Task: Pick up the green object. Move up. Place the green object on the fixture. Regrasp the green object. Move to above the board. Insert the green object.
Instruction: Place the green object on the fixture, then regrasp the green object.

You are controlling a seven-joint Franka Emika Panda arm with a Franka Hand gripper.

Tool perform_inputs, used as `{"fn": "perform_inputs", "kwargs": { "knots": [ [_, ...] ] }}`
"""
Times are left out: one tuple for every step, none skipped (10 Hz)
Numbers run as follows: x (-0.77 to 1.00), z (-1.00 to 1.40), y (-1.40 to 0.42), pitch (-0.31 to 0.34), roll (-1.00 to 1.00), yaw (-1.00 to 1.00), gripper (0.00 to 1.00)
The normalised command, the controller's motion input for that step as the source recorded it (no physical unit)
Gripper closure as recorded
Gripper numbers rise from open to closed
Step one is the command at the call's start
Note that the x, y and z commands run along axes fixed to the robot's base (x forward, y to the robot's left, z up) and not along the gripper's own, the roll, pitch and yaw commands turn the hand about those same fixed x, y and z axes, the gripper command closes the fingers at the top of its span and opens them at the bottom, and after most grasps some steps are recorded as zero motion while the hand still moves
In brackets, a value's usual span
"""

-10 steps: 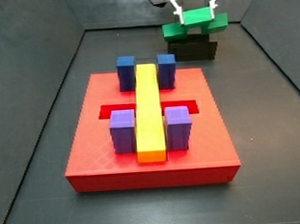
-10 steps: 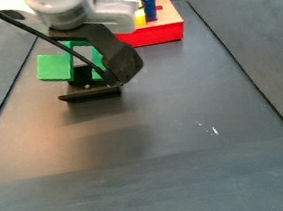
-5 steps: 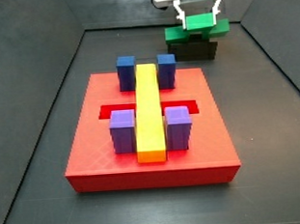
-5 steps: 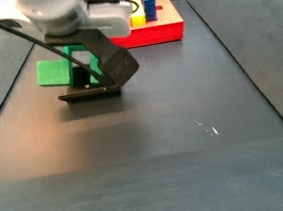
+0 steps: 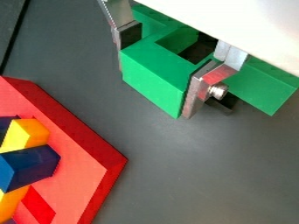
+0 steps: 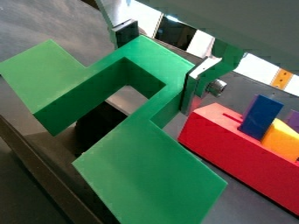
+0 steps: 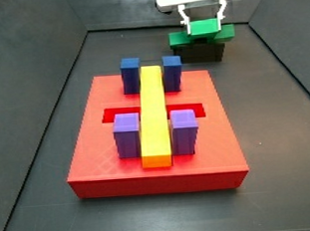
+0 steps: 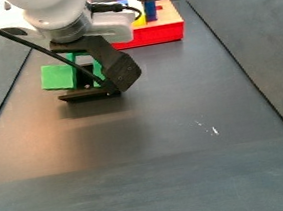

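Note:
The green object [image 7: 203, 31] is a bright green notched block resting on top of the dark fixture [image 7: 200, 50] at the far end of the floor. My gripper [image 7: 204, 14] comes down from above and is shut on its raised centre. In both wrist views the silver fingers [image 5: 212, 81] press on either side of the green object [image 5: 158, 74], whose wings [image 6: 146, 171] spread out wide. The fixture [image 6: 100, 129] shows dark beneath it. In a side view the green object [image 8: 59, 76] sits over the fixture [image 8: 91, 91], with the gripper [image 8: 82, 66] on it. The red board [image 7: 107, 163] lies nearer.
The board carries a long yellow bar [image 7: 154, 113], two blue blocks [image 7: 131, 74] and two purple blocks [image 7: 127, 135]. The board's corner shows in a wrist view [image 5: 70, 149]. Dark walls [image 7: 38, 116] slope up round the dark floor [image 8: 178, 142].
My gripper has come down a little with the green object, bringing it onto the fixture. The board and its blocks have not moved.

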Motion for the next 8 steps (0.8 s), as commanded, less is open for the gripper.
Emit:
{"fn": "perform_inputs", "kwargs": {
  "knots": [
    [0.0, 0.0, 0.0, 0.0, 0.0, 0.0, 1.0],
    [0.0, 0.0, 0.0, 0.0, 0.0, 0.0, 0.0],
    [0.09, 0.2, 0.12, 0.006, -0.27, 0.0, 0.0],
    [0.01, 0.29, 0.15, 0.066, -0.15, 0.0, 0.0],
    [0.0, 0.46, 0.16, 0.174, -0.07, -0.01, 0.0],
    [0.01, 0.49, 0.1, 0.149, -0.01, 0.0, 0.0],
    [0.0, 0.52, 0.0, 0.209, 0.24, 0.0, 0.0],
    [0.0, 0.76, 0.0, 0.051, 0.0, 0.0, 0.0]
  ]
}}
